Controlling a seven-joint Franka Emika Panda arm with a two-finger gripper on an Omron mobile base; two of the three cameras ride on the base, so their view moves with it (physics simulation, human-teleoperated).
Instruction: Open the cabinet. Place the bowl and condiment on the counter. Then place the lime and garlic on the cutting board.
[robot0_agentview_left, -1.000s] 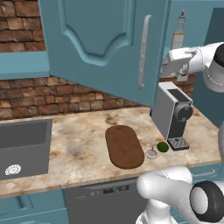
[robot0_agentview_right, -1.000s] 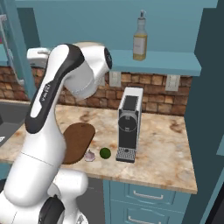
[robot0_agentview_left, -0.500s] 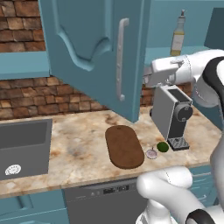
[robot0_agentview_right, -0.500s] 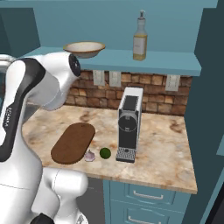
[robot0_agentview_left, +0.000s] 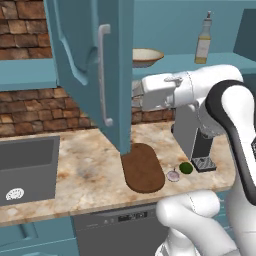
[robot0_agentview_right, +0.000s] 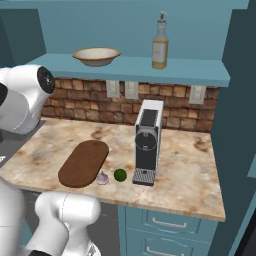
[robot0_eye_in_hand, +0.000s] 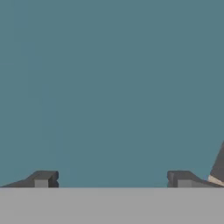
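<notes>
The teal cabinet door stands swung wide open, its silver handle facing the room. On the shelf inside sit the beige bowl and the condiment bottle. The arm's white hand reaches in behind the door's edge. In the hand view my gripper is open, with nothing between its fingertips and a flat teal surface close ahead. The dark oval cutting board lies on the marbled counter. Garlic and lime rest side by side just off its right end.
A tall grey coffee machine stands on the counter right of the lime, under the shelf. A grey sink is sunk into the counter at the left. The brick wall carries sockets behind the machine.
The cabinet door has swung further open to the left, uncovering the bowl in the left base view. The arm has followed it leftward, and the jaws have spread a little wider.
</notes>
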